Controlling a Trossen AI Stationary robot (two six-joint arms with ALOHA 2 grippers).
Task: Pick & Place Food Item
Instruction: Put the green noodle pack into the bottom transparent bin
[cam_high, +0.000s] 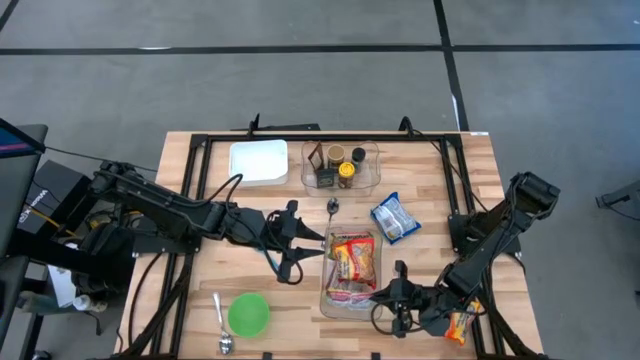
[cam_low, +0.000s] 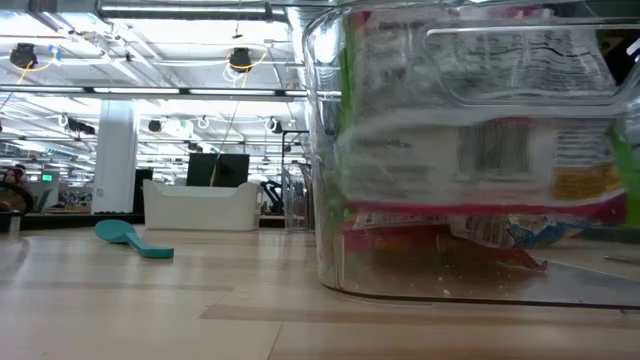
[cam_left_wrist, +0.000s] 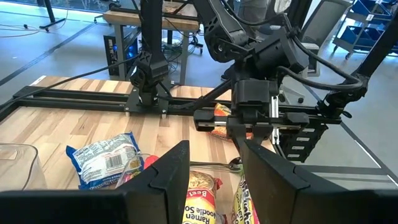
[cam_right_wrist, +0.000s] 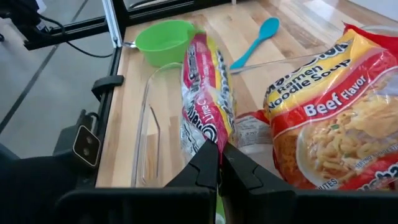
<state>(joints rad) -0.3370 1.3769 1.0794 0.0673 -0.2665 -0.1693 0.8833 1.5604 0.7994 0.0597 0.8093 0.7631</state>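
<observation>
Snack packet (cam_right_wrist: 205, 99) in right gripper (cam_right_wrist: 219, 163)

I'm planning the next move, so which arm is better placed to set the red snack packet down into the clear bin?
Right. The right gripper is shut on the red snack packet at the clear bin. The left gripper hovers open and empty beside it.

Two clear bins (cam_high: 350, 305), three spoons (cam_high: 221, 322)
</observation>
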